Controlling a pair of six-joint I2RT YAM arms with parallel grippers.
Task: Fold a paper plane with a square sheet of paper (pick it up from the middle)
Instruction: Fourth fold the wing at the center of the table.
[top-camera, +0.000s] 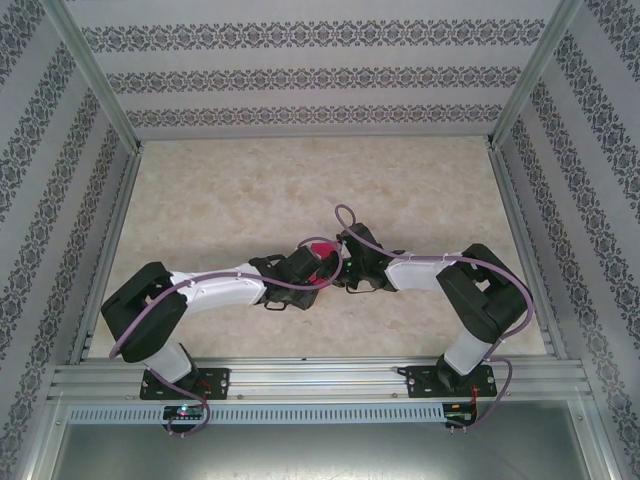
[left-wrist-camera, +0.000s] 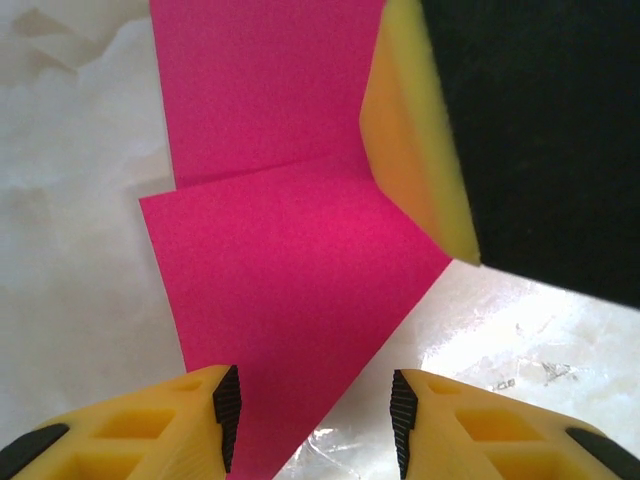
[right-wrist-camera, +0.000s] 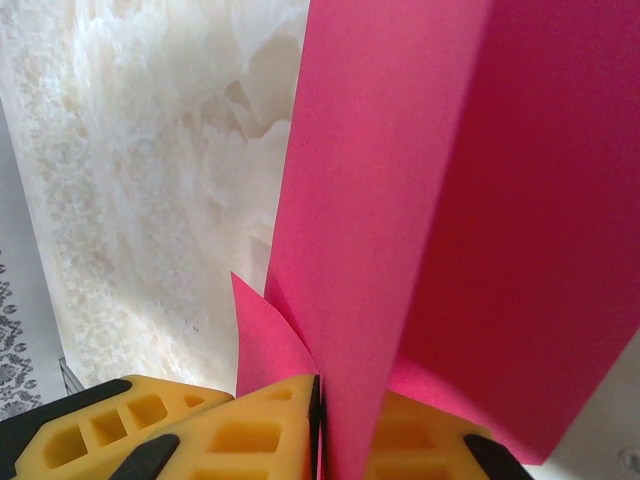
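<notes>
The magenta-pink paper (right-wrist-camera: 400, 220) stands folded lengthwise, pinched at its lower end in my right gripper (right-wrist-camera: 322, 440), which is shut on it. A small flap (right-wrist-camera: 265, 345) sticks out to the left of the jaws. In the left wrist view the same paper (left-wrist-camera: 280, 270) shows a crosswise crease and a slanted right edge, with the right gripper's yellow finger (left-wrist-camera: 415, 150) against it. My left gripper (left-wrist-camera: 312, 415) is open with the paper's lower part between its pads, not gripped. From above, a bit of the paper (top-camera: 322, 250) shows between both wrists at mid-table.
The marbled beige table (top-camera: 300, 180) stretches away behind the arms, walled by patterned panels and metal posts (top-camera: 95, 75). The two arms meet near the table's centre, well back from the front rail (top-camera: 320, 378).
</notes>
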